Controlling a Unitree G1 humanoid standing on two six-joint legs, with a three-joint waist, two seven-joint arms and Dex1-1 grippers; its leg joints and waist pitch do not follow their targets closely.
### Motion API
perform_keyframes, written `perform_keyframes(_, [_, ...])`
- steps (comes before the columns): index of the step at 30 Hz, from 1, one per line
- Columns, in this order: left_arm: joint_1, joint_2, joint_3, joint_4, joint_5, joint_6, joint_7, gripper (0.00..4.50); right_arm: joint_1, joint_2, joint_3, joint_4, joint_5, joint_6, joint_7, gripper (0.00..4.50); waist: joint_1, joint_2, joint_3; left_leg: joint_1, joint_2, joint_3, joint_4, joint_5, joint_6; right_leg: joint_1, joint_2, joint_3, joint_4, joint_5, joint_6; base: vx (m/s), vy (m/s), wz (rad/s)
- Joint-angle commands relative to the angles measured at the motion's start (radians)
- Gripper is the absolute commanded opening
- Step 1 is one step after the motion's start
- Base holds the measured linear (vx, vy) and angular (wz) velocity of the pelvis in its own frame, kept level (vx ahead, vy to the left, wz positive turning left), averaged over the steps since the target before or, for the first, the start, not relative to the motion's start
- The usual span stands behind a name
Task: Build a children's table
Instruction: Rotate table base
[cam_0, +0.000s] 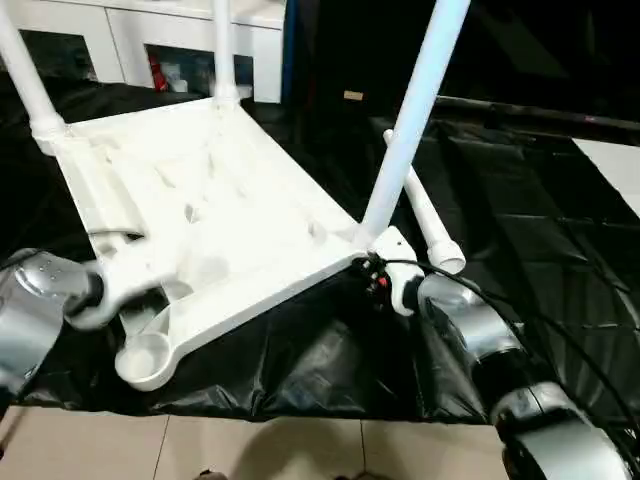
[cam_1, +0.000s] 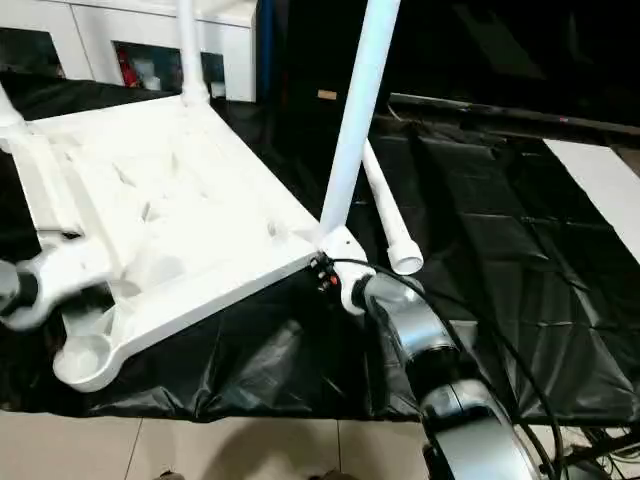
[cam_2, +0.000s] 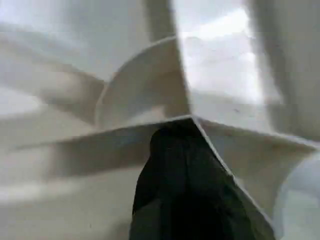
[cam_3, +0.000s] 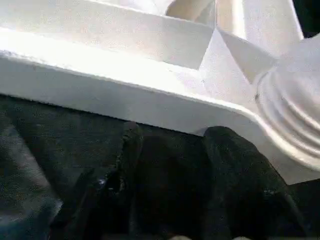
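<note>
While three legs (cam_0: 415, 110) stand socketed, one leg (cam_0: 425, 215) lies loose.

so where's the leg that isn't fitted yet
The loose leg lies flat on the black cover, just right of the upturned tabletop, behind the standing leg at its near right corner.

The tabletop (cam_0: 230, 220) is white plastic, smooth with a soft sheen, its upturned underside moulded into ribs. The legs (cam_0: 415, 110) are the same glossy white plastic tube, with ridged rings near the socket. Under it all lies a black cover (cam_0: 520, 190), thin, wrinkled and shiny like plastic sheeting. The forearms (cam_1: 425, 345) are brushed silver metal. The floor (cam_0: 200, 450) is pale, smooth tile.
</note>
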Motion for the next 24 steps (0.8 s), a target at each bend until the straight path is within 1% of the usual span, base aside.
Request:
perform_keyframes(1, [0.007, -0.033, -0.058, -0.06, -0.052, 0.025, -0.062, 0.0, -0.044, 0.02, -0.015, 0.039, -0.003, -0.032, -0.028, 1.99, 0.001, 0.042, -0.059, 0.016, -0.011, 0.01, -0.074, -0.269, -0.059, 0.044, -0.052, 0.035, -0.059, -0.168, -0.215, 0.0, 0.0, 0.0])
perform_keyframes(2, [0.003, -0.048, -0.064, -0.074, -0.062, 0.036, -0.064, 0.0, -0.055, 0.028, -0.015, 0.058, -0.004, -0.039, -0.035, 1.96, 0.001, 0.041, -0.06, 0.015, -0.011, 0.01, -0.073, -0.269, -0.061, 0.045, -0.052, 0.035, -0.058, -0.168, -0.216, 0.0, 0.0, 0.0])
perform_keyframes(3, [-0.004, -0.071, -0.073, -0.093, -0.075, 0.053, -0.066, 0.0, -0.07, 0.038, -0.015, 0.086, -0.006, -0.051, -0.045, 1.72, 0.001, 0.042, -0.06, 0.015, -0.011, 0.01, -0.072, -0.268, -0.063, 0.045, -0.051, 0.035, -0.057, -0.166, -0.22, 0.0, 0.0, 0.0])
perform_keyframes(4, [-0.008, -0.086, -0.084, -0.104, -0.08, 0.059, -0.066, 0.0, -0.079, 0.046, -0.014, 0.102, -0.008, -0.058, -0.05, 1.72, 0.001, 0.044, -0.061, 0.014, -0.011, 0.011, -0.071, -0.266, -0.063, 0.045, -0.052, 0.036, -0.056, -0.161, -0.222, 0.0, 0.0, 0.0])
perform_keyframes(5, [-0.01, -0.098, -0.092, -0.11, -0.081, 0.063, -0.067, 0.0, -0.089, 0.054, -0.014, 0.119, -0.009, -0.068, -0.053, 1.62, 0.001, 0.043, -0.061, 0.015, -0.011, 0.011, -0.071, -0.263, -0.062, 0.045, -0.052, 0.036, -0.056, -0.154, -0.224, 0.0, 0.0, 0.0])
perform_keyframes(6, [-0.014, -0.112, -0.102, -0.11, -0.076, 0.065, -0.063, 0.0, -0.098, 0.063, -0.016, 0.133, -0.006, -0.075, -0.055, 1.52, 0.002, 0.045, -0.062, 0.011, -0.013, 0.011, -0.07, -0.253, -0.06, 0.05, -0.051, 0.036, -0.053, -0.14, -0.223, 0.0, 0.0, 0.0])
perform_keyframes(7, [-0.018, -0.127, -0.112, -0.106, -0.069, 0.063, -0.057, 0.0, -0.106, 0.072, -0.017, 0.144, -0.004, -0.08, -0.057, 1.52, -0.001, 0.043, -0.062, 0.009, -0.013, 0.011, -0.07, -0.25, -0.058, 0.05, -0.051, 0.036, -0.053, -0.136, -0.224, 0.0, 0.0, 0.0])
perform_keyframes(8, [-0.025, -0.145, -0.121, -0.099, -0.062, 0.06, -0.046, 0.0, -0.118, 0.082, -0.019, 0.162, -0.005, -0.09, -0.063, 1.28, -0.003, 0.041, -0.063, 0.008, -0.014, 0.011, -0.069, -0.248, -0.055, 0.052, -0.05, 0.035, -0.053, -0.137, -0.222, 0.0, 0.0, 0.0])
perform_keyframes(9, [-0.034, -0.165, -0.129, -0.093, -0.059, 0.063, -0.035, 0.0, -0.128, 0.091, -0.02, 0.178, -0.006, -0.097, -0.067, 1.28, -0.003, 0.041, -0.063, 0.009, -0.014, 0.012, -0.067, -0.248, -0.053, 0.051, -0.052, 0.036, -0.053, -0.141, -0.223, 0.0, 0.0, 0.0])
perform_keyframes(10, [-0.045, -0.187, -0.134, -0.081, -0.055, 0.061, -0.019, 0.0, -0.137, 0.101, -0.021, 0.192, -0.008, -0.103, -0.072, 1.14, -0.004, 0.042, -0.063, 0.009, -0.014, 0.011, -0.067, -0.247, -0.051, 0.051, -0.051, 0.036, -0.054, -0.146, -0.223, 0.0, 0.0, 0.0])
perform_keyframes(11, [-0.054, -0.203, -0.138, -0.072, -0.053, 0.059, -0.008, 0.0, -0.144, 0.108, -0.022, 0.203, -0.009, -0.107, -0.075, 1.14, -0.004, 0.041, -0.063, 0.009, -0.014, 0.012, -0.066, -0.246, -0.05, 0.051, -0.05, 0.037, -0.054, -0.145, -0.224, 0.0, 0.0, 0.0])
perform_keyframes(12, [-0.08, -0.245, -0.137, -0.026, -0.032, 0.035, 0.042, 0.0, -0.151, 0.119, -0.021, 0.213, -0.011, -0.109, -0.081, 1.06, -0.004, 0.042, -0.062, 0.011, -0.014, 0.012, -0.067, -0.252, -0.049, 0.049, -0.049, 0.036, -0.055, -0.153, -0.222, 0.0, 0.0, 0.0])
perform_keyframes(13, [-0.084, -0.251, -0.136, -0.017, -0.028, 0.029, 0.052, 0.0, -0.151, 0.12, -0.02, 0.213, -0.012, -0.109, -0.082, 0.97, -0.002, 0.044, -0.061, 0.014, -0.015, 0.012, -0.066, -0.264, -0.049, 0.046, -0.048, 0.036, -0.058, -0.166, -0.22, 0.0, 0.0, 0.0])
perform_keyframes(14, [-0.09, -0.259, -0.135, -0.007, -0.023, 0.022, 0.062, 0.0, -0.152, 0.121, -0.019, 0.214, -0.012, -0.109, -0.083, 0.97, -0.003, 0.043, -0.061, 0.012, -0.014, 0.011, -0.066, -0.269, -0.049, 0.048, -0.049, 0.036, -0.057, -0.17, -0.219, 0.0, 0.0, 0.0])
perform_keyframes(15, [-0.12, -0.299, -0.124, 0.059, -0.015, -0.006, 0.109, 0.0, -0.158, 0.13, -0.016, 0.227, -0.016, -0.122, -0.073, 0.86, -0.003, 0.042, -0.061, 0.01, -0.014, 0.01, -0.068, -0.272, -0.049, 0.049, -0.05, 0.035, -0.058, -0.181, -0.212, 0.0, 0.0, 0.0])
perform_keyframes(16, [-0.144, -0.332, -0.112, 0.109, -0.015, -0.02, 0.147, 0.0, -0.158, 0.137, -0.015, 0.231, -0.015, -0.129, -0.063, 0.74, -0.002, 0.038, -0.063, 0.011, -0.015, 0.011, -0.065, -0.269, -0.045, 0.049, -0.049, 0.036, -0.058, -0.182, -0.211, 0.0, 0.0, 0.0])
perform_keyframes(18, [-0.153, -0.348, -0.106, 0.125, -0.016, -0.019, 0.164, 0.0, -0.16, 0.14, -0.017, 0.238, -0.014, -0.134, -0.06, 0.66, 0.0, 0.039, -0.065, 0.011, -0.014, 0.01, -0.065, -0.257, -0.042, 0.05, -0.05, 0.036, -0.056, -0.164, -0.213, 0.0, 0.0, 0.0])
perform_keyframes(19, [-0.172, -0.371, -0.106, 0.158, -0.008, -0.032, 0.199, 0.0, -0.161, 0.144, -0.02, 0.247, -0.012, -0.14, -0.06, 0.52, -0.001, 0.044, -0.066, 0.009, -0.014, 0.009, -0.066, -0.248, -0.042, 0.053, -0.051, 0.036, -0.053, -0.149, -0.216, 0.0, 0.0, 0.0])
perform_keyframes(20, [-0.172, -0.371, -0.106, 0.158, -0.008, -0.032, 0.199, 0.0, -0.161, 0.144, -0.02, 0.247, -0.012, -0.14, -0.06, 0.52, -0.001, 0.044, -0.066, 0.009, -0.014, 0.009, -0.066, -0.248, -0.042, 0.053, -0.051, 0.036, -0.053, -0.149, -0.216, 0.0, 0.0, 0.0])
perform_keyframes(21, [-0.184, -0.384, -0.108, 0.184, 0.003, -0.045, 0.222, 0.0, -0.159, 0.144, -0.025, 0.246, -0.007, -0.139, -0.06, 0.37, -0.001, 0.042, -0.067, 0.01, -0.014, 0.009, -0.064, -0.243, -0.038, 0.054, -0.05, 0.035, -0.054, -0.133, -0.222, 0.0, 0.0, 0.0])
perform_keyframes(22, [-0.191, -0.391, -0.107, 0.203, 0.01, -0.06, 0.241, 0.0, -0.159, 0.143, -0.032, 0.246, -0.003, -0.141, -0.066, 0.28, 0.0, 0.043, -0.066, 0.012, -0.014, 0.011, -0.064, -0.243, -0.035, 0.051, -0.049, 0.035, -0.055, -0.13, -0.223, 0.0, 0.0, 0.0])
perform_keyframes(23, [-0.201, -0.403, -0.103, 0.229, 0.018, -0.079, 0.273, 0.0, -0.161, 0.136, -0.048, 0.247, 0.006, -0.144, -0.081, 0.28, 0.0, 0.044, -0.066, 0.012, -0.015, 0.011, -0.064, -0.245, -0.031, 0.051, -0.048, 0.035, -0.056, -0.124, -0.224, 0.0, 0.0, 0.0])
perform_keyframes(24, [-0.203, -0.408, -0.094, 0.228, 0.014, -0.079, 0.276, 0.0, -0.168, 0.13, -0.061, 0.255, 0.011, -0.146, -0.094, 0.23, 0.001, 0.045, -0.066, 0.012, -0.014, 0.01, -0.064, -0.247, -0.032, 0.053, -0.049, 0.034, -0.055, -0.124, -0.225, 0.0, 0.0, 0.0])
